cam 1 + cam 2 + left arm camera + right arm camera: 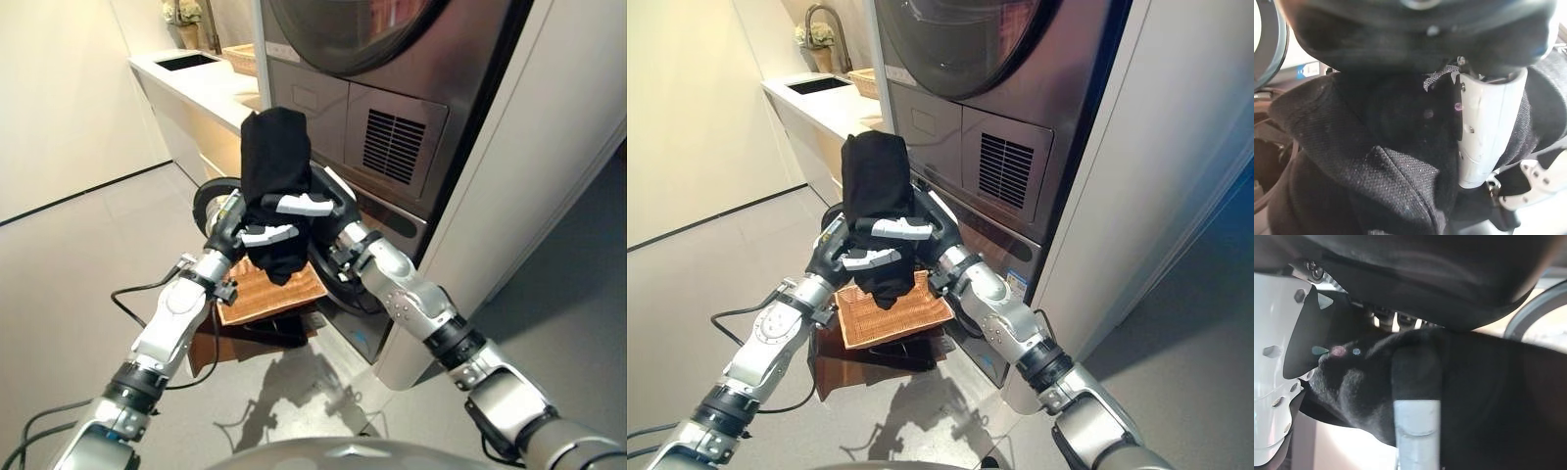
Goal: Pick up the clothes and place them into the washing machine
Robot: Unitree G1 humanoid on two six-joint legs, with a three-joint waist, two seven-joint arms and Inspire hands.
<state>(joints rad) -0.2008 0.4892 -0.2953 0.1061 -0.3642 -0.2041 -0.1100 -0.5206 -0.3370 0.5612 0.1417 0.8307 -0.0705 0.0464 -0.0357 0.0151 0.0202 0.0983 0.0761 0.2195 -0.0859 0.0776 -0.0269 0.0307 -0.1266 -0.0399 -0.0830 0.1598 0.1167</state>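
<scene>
Black cloth (275,166), woven tan basket (274,294)

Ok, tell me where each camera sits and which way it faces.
Left eye view: head, looking down at the black garment clasped by left hand, right hand open beside it, before the washing machine.
Right eye view: same scene, slightly offset; wicker basket below.
Left wrist view: close on the cloth, white-covered thumb showing.
Right wrist view: likewise.
All share the garment.
</scene>
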